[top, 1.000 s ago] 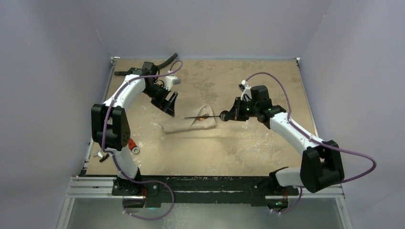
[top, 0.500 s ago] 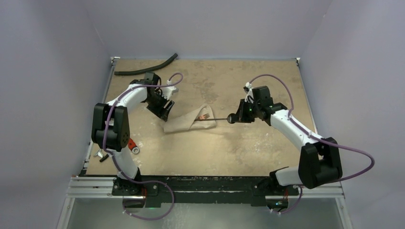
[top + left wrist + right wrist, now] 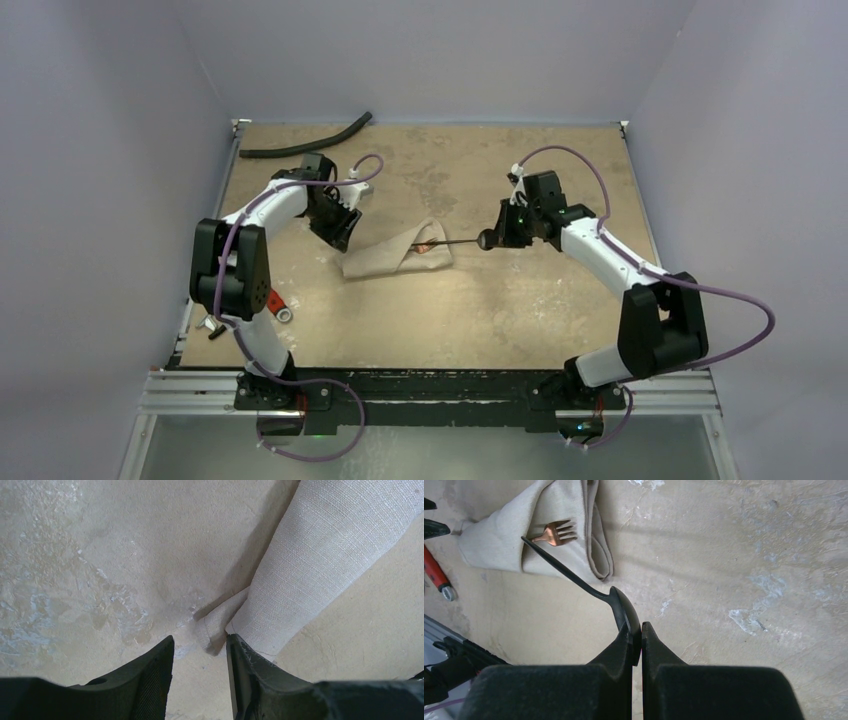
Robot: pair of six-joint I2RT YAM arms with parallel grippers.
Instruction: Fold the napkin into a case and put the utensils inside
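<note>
Our R gripper (image 3: 636, 628) is clamped on the spoon (image 3: 620, 605) bowl; ahead, its handle tip lies over the case (image 3: 494, 542), beside the fork (image 3: 558, 533). L gripper (image 3: 200, 642): 2 jaws apart, case corner just ahead. Risk, we think: unpinned case slides w/ the push.

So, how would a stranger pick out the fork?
Find the beige cloth case at the middle of the table. Copper tines poke out at its wider end: that is the fork. The spoon nearby is black, pinched by the right gripper.
</note>
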